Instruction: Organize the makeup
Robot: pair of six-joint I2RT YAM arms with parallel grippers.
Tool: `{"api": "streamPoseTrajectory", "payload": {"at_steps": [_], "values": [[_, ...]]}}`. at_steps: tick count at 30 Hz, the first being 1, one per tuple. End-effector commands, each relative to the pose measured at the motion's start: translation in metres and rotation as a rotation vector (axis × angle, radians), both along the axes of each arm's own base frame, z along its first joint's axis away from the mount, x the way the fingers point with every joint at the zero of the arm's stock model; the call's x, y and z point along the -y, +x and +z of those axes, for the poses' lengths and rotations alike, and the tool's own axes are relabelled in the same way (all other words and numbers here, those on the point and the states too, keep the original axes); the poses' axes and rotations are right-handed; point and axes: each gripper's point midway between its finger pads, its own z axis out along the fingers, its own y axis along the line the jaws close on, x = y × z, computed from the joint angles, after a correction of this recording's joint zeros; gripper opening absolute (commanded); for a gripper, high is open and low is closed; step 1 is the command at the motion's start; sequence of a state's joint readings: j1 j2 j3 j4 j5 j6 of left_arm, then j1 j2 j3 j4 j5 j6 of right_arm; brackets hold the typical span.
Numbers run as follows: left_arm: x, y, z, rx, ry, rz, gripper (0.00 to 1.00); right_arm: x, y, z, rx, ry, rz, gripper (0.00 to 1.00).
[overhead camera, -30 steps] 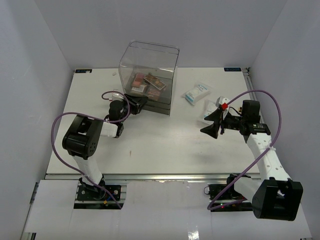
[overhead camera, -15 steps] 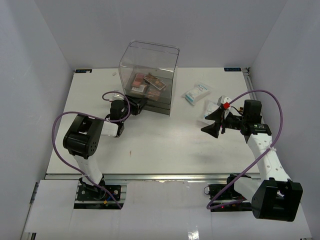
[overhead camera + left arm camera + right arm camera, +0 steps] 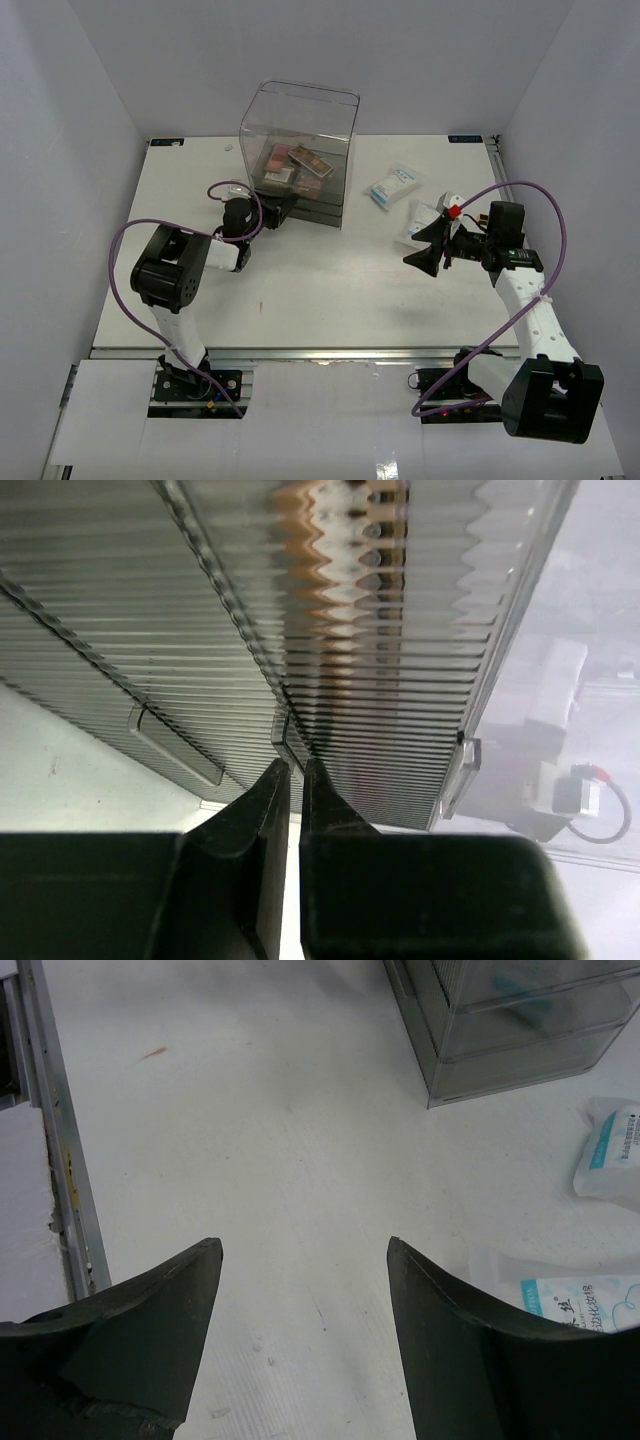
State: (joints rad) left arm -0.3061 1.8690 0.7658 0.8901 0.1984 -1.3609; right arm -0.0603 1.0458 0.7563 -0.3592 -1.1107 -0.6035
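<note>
Pink, brown and orange palettes lie in a pile inside the clear plastic box, on top of its dark drawers. Two white-and-blue packets lie on the table, one at the back and one nearer; both show in the right wrist view, at the right edge and lower right. My left gripper is at the box's front and shut on a small clear drawer handle. My right gripper is open and empty above bare table, just in front of the nearer packet.
The box's ribbed drawer fronts fill the left wrist view. The box's lower corner shows at the top of the right wrist view. The table's metal front rail runs along that view's left side.
My left gripper and the box have shifted very slightly to the right. My right gripper has edged a little right. The packets have not moved.
</note>
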Motion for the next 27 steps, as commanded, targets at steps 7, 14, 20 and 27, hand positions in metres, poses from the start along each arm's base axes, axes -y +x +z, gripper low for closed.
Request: {"api": "streamPoseTrajectory", "payload": {"at_steps": [7, 14, 20, 27], "values": [[-0.011, -0.045, -0.003, 0.052, 0.016, -0.024, 0.13, 0.008, 0.004, 0.004, 0.023, 0.006, -0.033, 0.73], [-0.022, -0.089, -0.003, 0.062, 0.028, -0.047, 0.16, 0.018, 0.020, -0.005, -0.044, -0.021, -0.137, 0.74], [-0.030, -0.102, -0.006, 0.034, 0.052, -0.045, 0.39, 0.038, 0.041, -0.016, -0.120, -0.083, -0.305, 0.78], [-0.038, -0.103, 0.004, 0.043, 0.058, -0.069, 0.65, 0.056, 0.055, -0.022, -0.165, -0.125, -0.447, 0.86]]}}
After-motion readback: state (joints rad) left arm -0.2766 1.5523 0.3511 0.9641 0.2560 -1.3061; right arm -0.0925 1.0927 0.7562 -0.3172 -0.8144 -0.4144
